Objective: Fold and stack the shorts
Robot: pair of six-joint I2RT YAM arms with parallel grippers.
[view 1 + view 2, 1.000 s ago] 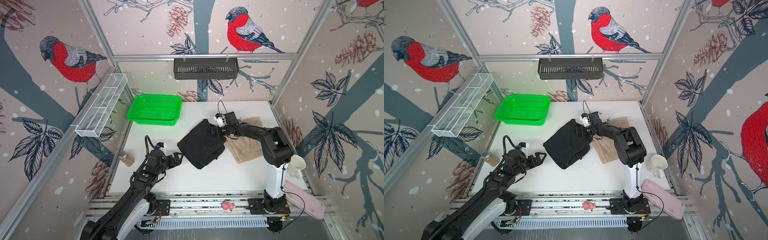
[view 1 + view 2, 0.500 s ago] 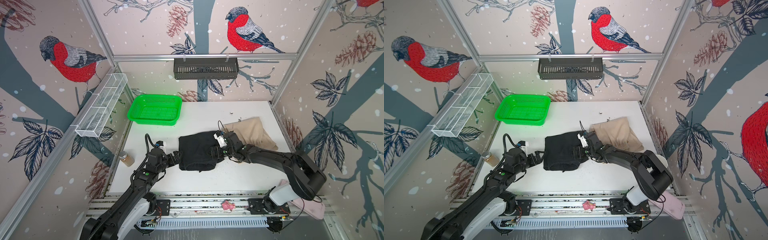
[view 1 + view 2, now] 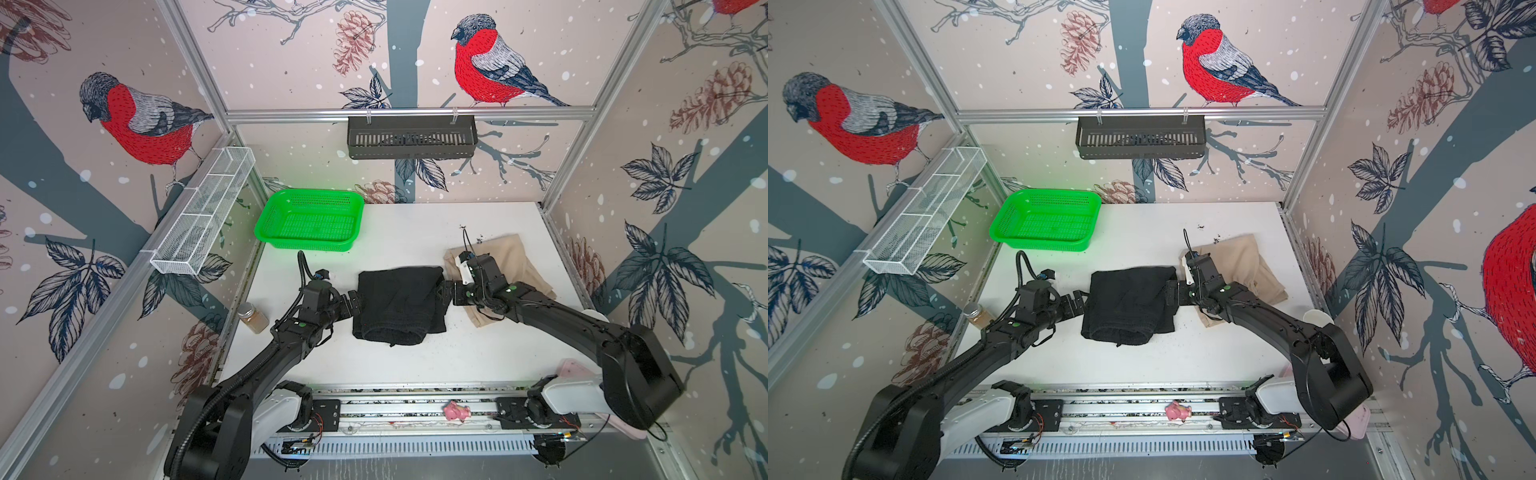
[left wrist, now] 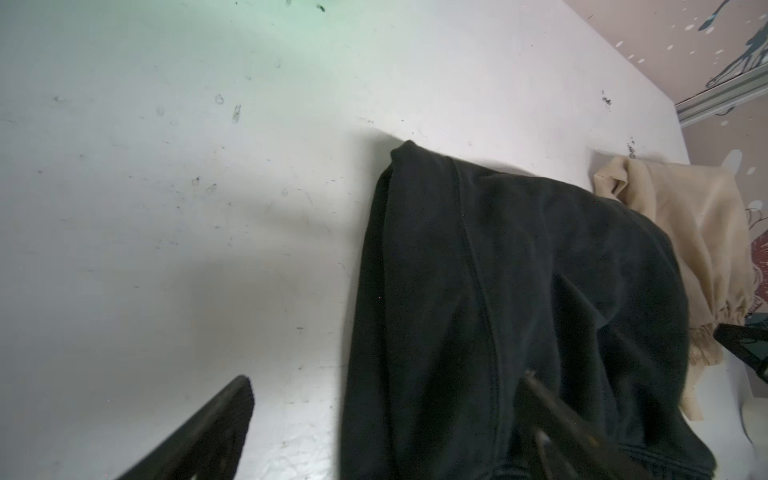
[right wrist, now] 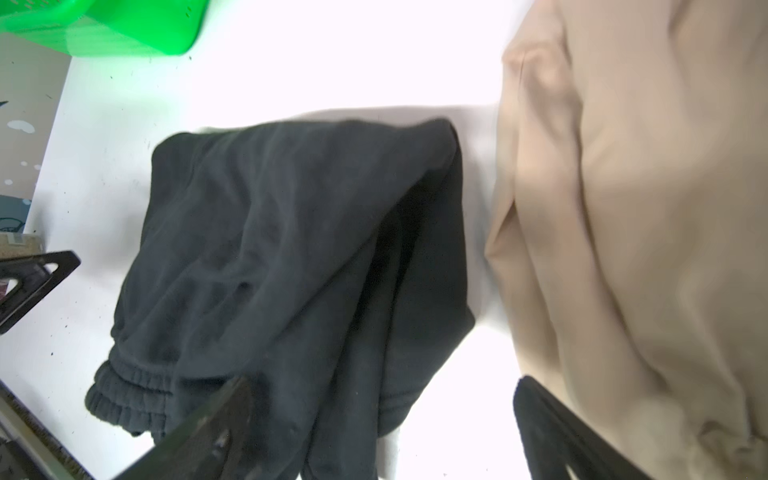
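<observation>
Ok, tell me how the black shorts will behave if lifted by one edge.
The black shorts will probably droop and unfold: their soft, creased layers lie loosely folded. Pushed, they would likely bunch rather than slide whole, given the wrinkles.

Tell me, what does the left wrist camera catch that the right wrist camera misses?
Only the left wrist view: a metal wall rail. Only the right wrist view: the green basket. Both: the black shorts beside the beige shorts on the white table, with open fingers in the foreground, the left fingers and the right fingers.
</observation>
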